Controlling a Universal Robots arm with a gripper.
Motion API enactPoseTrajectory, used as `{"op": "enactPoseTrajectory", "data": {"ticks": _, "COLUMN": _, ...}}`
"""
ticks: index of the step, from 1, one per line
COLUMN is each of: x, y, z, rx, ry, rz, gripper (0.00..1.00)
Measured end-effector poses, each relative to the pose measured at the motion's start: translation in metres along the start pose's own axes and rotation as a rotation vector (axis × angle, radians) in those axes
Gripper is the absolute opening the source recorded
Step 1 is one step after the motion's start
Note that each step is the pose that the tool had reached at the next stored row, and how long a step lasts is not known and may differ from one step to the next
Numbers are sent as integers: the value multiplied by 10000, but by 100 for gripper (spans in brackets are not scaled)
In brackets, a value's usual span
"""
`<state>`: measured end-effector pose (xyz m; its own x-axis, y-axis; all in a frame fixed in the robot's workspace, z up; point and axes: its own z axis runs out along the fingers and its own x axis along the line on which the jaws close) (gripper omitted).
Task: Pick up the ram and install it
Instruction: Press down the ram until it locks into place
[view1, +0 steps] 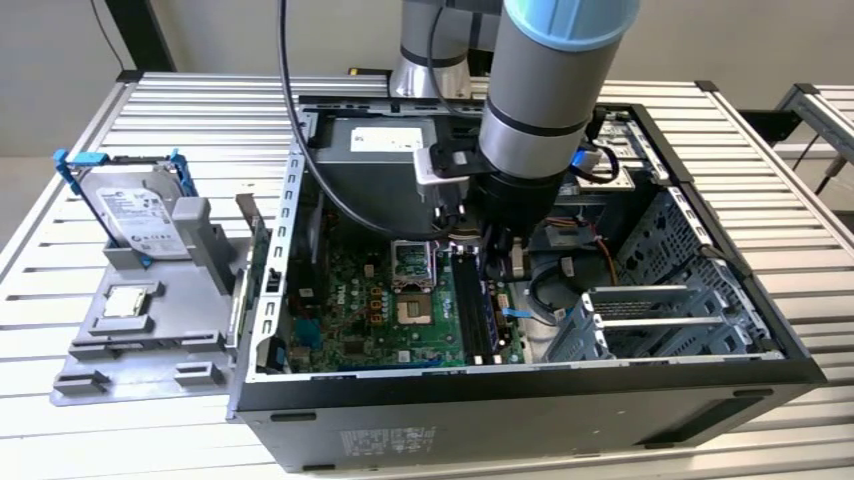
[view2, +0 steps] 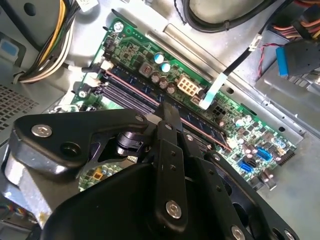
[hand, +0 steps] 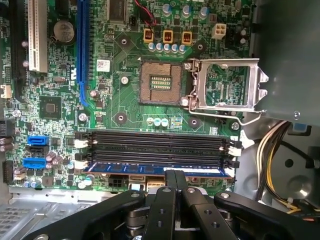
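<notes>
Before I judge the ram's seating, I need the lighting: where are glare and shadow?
Exterior view: the motherboard under the arm looks dim. First wrist view: motherboard evenly lit, mild shine on the socket bracket. Second wrist view: the gripper is a dark foreground mass; the bare chassis metal shines.

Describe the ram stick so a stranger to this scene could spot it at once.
Inside the open computer case, find the green motherboard and, beside its square CPU socket, four long parallel memory slots. The ram is the thin blue strip in the slot farthest from the socket, right by the shut gripper; the other three slots are black and empty.
</notes>
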<state>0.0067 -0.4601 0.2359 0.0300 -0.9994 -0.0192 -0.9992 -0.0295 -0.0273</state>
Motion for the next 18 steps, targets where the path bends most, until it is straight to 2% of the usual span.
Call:
{"op": "enactPoseTrajectory", "data": {"ticks": 7, "x": 101, "y": 0, "z": 5, "rx": -10, "ry": -3, "rz": 1, "gripper": 0}}
{"op": "enactPoseTrajectory", "data": {"ticks": 14, "x": 107, "y": 0, "z": 14, "rx": -9, "ry": -6, "rz": 2, "gripper": 0}}
{"op": "enactPoseTrajectory", "data": {"ticks": 18, "x": 107, "y": 1, "z": 75, "rx": -9, "ry": -4, "rz": 1, "gripper": 0}}
